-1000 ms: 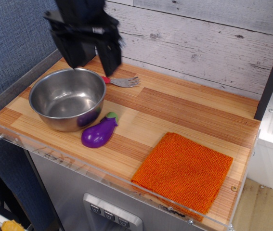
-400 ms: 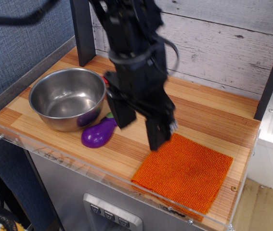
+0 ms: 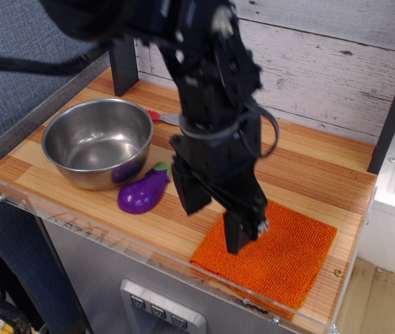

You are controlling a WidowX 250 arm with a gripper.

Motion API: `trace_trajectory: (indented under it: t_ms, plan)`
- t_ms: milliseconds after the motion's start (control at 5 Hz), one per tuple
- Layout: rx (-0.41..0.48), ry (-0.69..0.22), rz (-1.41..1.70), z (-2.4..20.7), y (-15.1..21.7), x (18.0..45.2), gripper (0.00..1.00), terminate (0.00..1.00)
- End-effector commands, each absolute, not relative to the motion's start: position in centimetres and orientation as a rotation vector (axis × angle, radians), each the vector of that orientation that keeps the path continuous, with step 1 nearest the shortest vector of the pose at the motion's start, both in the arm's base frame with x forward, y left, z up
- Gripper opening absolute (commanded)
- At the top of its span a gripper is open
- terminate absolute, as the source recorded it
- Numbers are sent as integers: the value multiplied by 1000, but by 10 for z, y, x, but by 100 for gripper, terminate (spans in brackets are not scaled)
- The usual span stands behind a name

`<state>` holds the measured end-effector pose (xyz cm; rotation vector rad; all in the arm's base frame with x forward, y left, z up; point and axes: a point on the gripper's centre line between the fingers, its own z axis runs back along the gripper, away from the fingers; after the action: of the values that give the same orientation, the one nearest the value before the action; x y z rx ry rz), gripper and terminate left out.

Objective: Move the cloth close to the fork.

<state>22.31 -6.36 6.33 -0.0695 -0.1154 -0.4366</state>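
The orange cloth [image 3: 275,255] lies flat at the counter's [image 3: 308,163] front right corner. The gripper [image 3: 211,223], fingers spread, hangs over its left edge. The fork [image 3: 161,117] lies behind the steel bowl [image 3: 97,142], beside a purple eggplant [image 3: 143,191].

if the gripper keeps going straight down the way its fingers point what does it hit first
Most likely the cloth. The gripper is open and points down over the cloth's left edge; one finger overlaps it, the other may land on the bare table. Depth is unclear.
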Motion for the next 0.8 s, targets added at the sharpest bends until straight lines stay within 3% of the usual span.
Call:
trace_trajectory:
  t_ms: [0, 600]
  plan:
    - [-42, -125, -443, 45, -69, 235, 100, 0]
    - [-46, -100, -423, 15, -85, 250, 100, 0]
